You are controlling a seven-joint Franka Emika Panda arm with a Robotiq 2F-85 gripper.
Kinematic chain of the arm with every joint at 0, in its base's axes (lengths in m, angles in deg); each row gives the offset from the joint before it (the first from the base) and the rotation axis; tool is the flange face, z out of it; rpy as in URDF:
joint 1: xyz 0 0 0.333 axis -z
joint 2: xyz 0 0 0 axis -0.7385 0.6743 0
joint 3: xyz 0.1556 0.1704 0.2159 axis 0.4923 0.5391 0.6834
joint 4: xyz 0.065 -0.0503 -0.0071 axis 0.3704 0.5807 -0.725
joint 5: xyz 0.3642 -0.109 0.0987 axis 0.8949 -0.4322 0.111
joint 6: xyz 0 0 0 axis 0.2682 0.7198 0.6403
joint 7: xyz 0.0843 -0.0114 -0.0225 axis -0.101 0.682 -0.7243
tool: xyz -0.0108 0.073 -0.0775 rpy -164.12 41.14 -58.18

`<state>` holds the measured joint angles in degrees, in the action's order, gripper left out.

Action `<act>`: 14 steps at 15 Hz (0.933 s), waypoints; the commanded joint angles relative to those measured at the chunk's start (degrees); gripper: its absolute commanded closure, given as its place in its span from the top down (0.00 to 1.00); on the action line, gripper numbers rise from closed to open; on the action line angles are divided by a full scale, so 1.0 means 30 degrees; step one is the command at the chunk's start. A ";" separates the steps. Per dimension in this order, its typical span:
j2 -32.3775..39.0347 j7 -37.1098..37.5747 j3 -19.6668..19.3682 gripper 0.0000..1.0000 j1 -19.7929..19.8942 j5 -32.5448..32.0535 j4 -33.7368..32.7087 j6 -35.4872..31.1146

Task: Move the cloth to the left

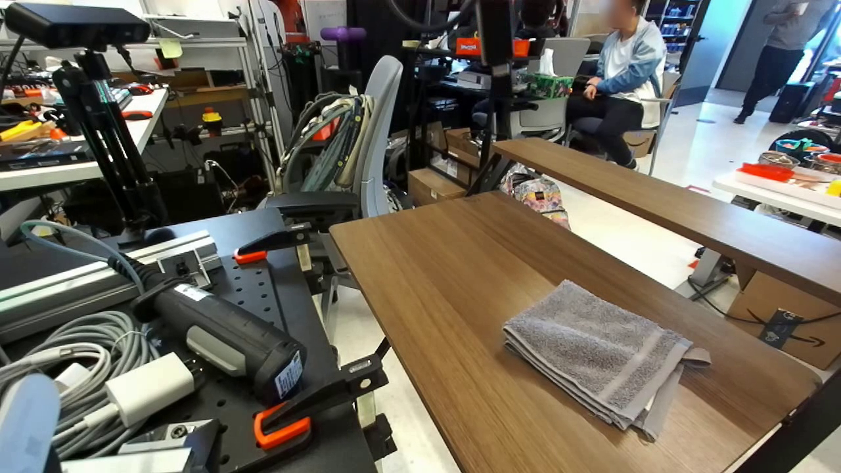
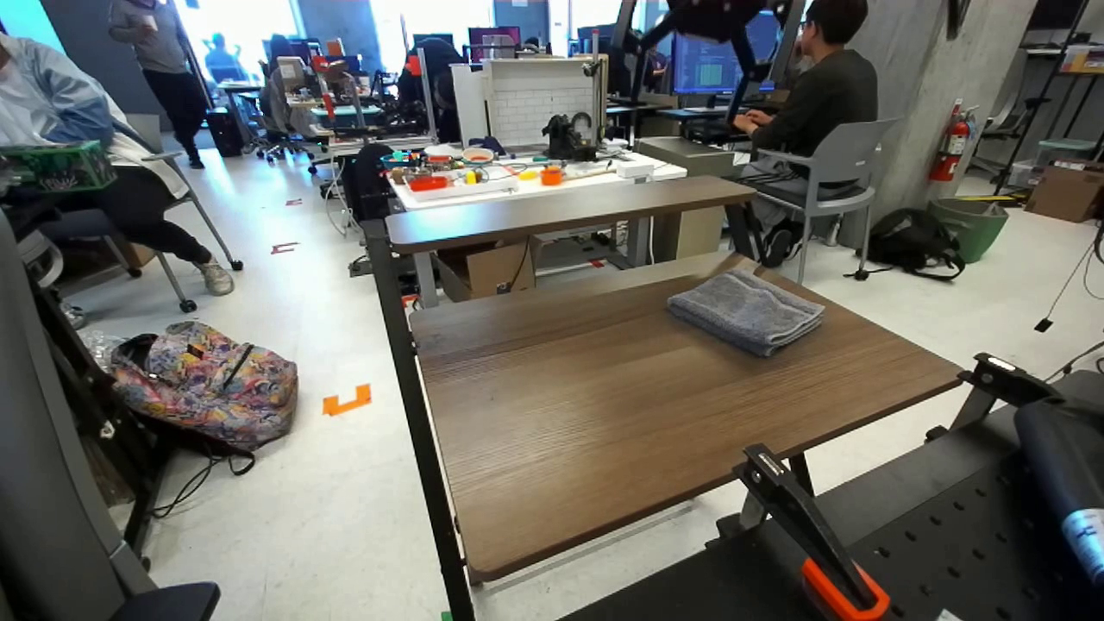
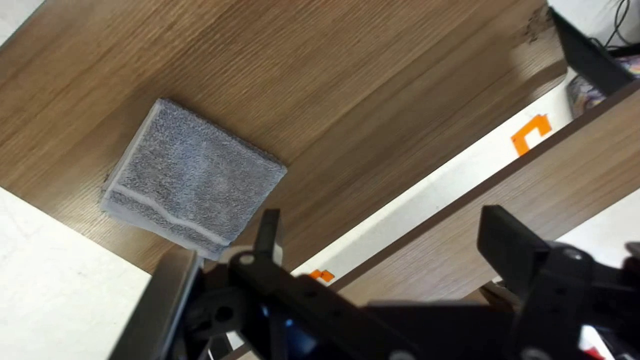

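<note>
The cloth is a grey folded towel (image 1: pixel 598 348) lying flat on the brown wooden desk (image 1: pixel 427 263). It also shows in an exterior view (image 2: pixel 746 310), near the desk's far right part. In the wrist view the cloth (image 3: pixel 195 170) lies left of centre, with a pale band along its lower edge. My gripper (image 3: pixel 382 212) is open, with nothing between its fingers. Its left finger appears just beside the cloth's lower right edge, and its right finger appears over the raised shelf. The gripper also shows high above the desk in an exterior view (image 2: pixel 686 103), apart from the cloth.
A raised wooden shelf (image 2: pixel 561 211) runs along the desk's far side, with a gap between. A black perforated table (image 1: pixel 253 295) adjoins, with clamps (image 1: pixel 282 427), cables and a black cylindrical device (image 1: pixel 223 335). A black post (image 2: pixel 414 414) stands at one desk edge. People sit nearby.
</note>
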<state>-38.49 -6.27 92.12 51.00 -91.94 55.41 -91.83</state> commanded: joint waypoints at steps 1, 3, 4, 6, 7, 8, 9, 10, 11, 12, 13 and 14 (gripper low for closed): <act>0.3813 0.0899 -0.2433 1.00 -0.1472 -0.0573 -0.2777 -0.1327; 0.5597 0.0919 -0.3719 1.00 -0.2166 -0.0355 -0.4020 -0.1998; 0.6360 0.0531 -0.4109 1.00 -0.2321 -0.0064 -0.4542 -0.2272; 0.7992 0.0274 -0.5285 1.00 -0.2890 -0.0172 -0.5705 -0.2792; 0.8807 0.0174 -0.5754 1.00 -0.3027 -0.0035 -0.6367 -0.2994; 0.9545 0.0047 -0.6069 1.00 -0.3092 0.0163 -0.6993 -0.3025; 1.0187 0.0092 -0.6494 1.00 -0.3242 0.0250 -0.7532 -0.3175; 1.0761 -0.0005 -0.6772 1.00 -0.3286 0.0323 -0.8016 -0.3193; 1.1279 -0.0208 -0.7028 1.00 -0.3318 0.0261 -0.8373 -0.3395; 1.1615 -0.0454 -0.7110 1.00 -0.3286 0.0336 -0.8569 -0.3364; 1.1782 -0.0851 -0.7033 1.00 -0.3178 0.0440 -0.8667 -0.3262; 1.1765 -0.1266 -0.6829 1.00 -0.3046 0.0621 -0.8627 -0.3109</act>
<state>-5.39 -6.67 72.16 42.43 -92.07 31.71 -100.47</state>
